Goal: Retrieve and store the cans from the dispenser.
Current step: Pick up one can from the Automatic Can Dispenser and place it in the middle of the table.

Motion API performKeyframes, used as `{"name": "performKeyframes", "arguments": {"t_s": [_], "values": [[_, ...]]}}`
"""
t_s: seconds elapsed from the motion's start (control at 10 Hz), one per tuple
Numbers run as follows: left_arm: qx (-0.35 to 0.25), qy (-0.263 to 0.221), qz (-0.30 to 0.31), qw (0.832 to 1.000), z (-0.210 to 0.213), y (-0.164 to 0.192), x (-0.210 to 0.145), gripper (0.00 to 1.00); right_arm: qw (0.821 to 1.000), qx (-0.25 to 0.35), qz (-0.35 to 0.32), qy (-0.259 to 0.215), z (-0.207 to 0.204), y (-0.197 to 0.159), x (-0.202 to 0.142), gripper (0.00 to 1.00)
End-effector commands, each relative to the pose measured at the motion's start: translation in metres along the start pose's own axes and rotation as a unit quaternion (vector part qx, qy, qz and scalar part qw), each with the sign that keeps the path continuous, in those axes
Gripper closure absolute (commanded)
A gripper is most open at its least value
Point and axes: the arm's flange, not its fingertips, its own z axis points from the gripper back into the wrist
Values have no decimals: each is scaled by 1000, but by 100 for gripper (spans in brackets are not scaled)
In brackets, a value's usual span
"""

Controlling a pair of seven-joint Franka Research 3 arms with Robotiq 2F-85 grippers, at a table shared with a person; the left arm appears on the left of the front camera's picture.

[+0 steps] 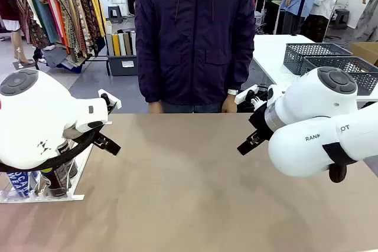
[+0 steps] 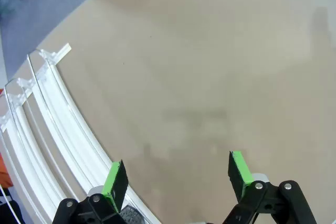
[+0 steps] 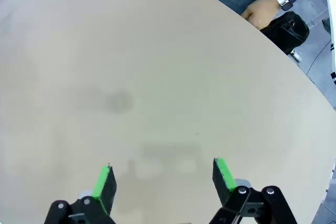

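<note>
The white rail dispenser [image 1: 41,198] stands at the table's left edge, partly hidden under my left arm [image 1: 35,116]. A blue-and-white can [image 1: 20,184] and a black can [image 1: 56,180] stand upright at its front. In the left wrist view the dispenser's curved rails [image 2: 55,114] and clear stops [image 2: 52,53] run along the left side. My left gripper [image 2: 178,174] is open over bare table, just right of the rails. My right gripper [image 3: 164,174] is open above bare tabletop, far from the cans, with nothing between its green pads [image 3: 223,174].
A person in a dark jacket [image 1: 195,33] stands at the far edge, hands [image 1: 229,105] hanging by the table. Dark grey lattice baskets [image 1: 331,57] sit on another table at back right. A black bag [image 3: 286,30] lies beyond the table near the person's hand [image 3: 261,10].
</note>
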Motion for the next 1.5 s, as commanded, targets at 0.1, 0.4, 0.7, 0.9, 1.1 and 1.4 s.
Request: {"name": "performKeyframes", "arguments": {"t_s": [0.1,0.4,0.7,0.9,1.1,1.4], "values": [[0,0,0,1000,0,0,0,0,1000,0,0,0,0,0,0,0],[0,0,0,1000,0,0,0,0,1000,0,0,0,0,0,0,0],[0,0,0,1000,0,0,0,0,1000,0,0,0,0,0,0,0],[0,0,0,1000,0,0,0,0,1000,0,0,0,0,0,0,0],[0,0,0,1000,0,0,0,0,1000,0,0,0,0,0,0,0],[0,0,0,1000,0,0,0,0,1000,0,0,0,0,0,0,0]]}}
